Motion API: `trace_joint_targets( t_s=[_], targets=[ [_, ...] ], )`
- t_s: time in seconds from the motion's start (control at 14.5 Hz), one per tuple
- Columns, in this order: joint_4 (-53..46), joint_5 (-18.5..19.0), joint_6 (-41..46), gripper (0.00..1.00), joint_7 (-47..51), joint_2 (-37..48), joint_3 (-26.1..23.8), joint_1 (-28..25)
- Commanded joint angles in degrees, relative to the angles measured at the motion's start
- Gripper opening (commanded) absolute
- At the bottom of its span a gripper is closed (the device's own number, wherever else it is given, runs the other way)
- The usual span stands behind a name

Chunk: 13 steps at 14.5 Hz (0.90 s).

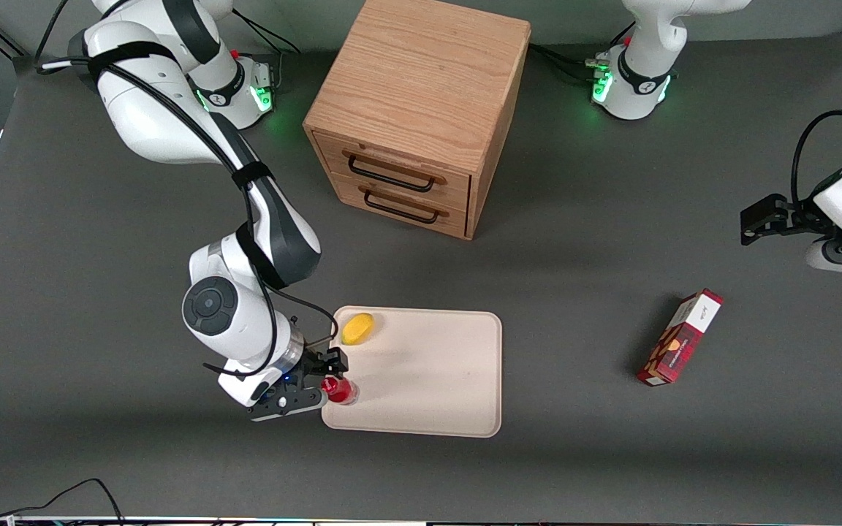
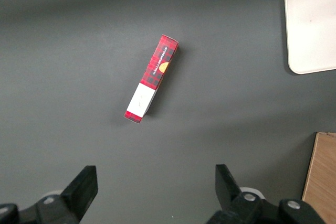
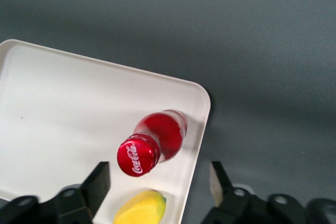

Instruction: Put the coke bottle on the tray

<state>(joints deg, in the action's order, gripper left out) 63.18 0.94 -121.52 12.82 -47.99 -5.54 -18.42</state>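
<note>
The coke bottle is small and red with a red cap. It stands upright on the cream-white tray, in the corner nearest the front camera at the working arm's end. In the right wrist view the bottle shows from above on the tray, close to its rim. My right gripper hovers over that corner, open. Its fingers stand wide apart on either side of the bottle's cap and do not touch it. The gripper holds nothing.
A yellow fruit lies on the tray's corner farther from the camera. A wooden two-drawer cabinet stands farther back. A red patterned carton lies on the table toward the parked arm's end.
</note>
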Motion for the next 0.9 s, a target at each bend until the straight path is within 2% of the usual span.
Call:
trace_joint_targets(
  t_s=[0.0, 0.28, 0.55, 0.83],
  targets=[
    [-1.7, 0.8, 1.9, 0.95, 1.8, 1.7, 0.6, -0.5],
    [4.1, 0.6, 10.8, 1.0, 1.7, 10.5, 0.5, 1.5],
    [22.9, 0.3, 11.8, 1.0, 0.7, 27.5, -0.2, 7.8],
    [31.4, 0.2, 16.1, 1.0, -4.7, 38.5, -0.2, 14.7]
  ],
)
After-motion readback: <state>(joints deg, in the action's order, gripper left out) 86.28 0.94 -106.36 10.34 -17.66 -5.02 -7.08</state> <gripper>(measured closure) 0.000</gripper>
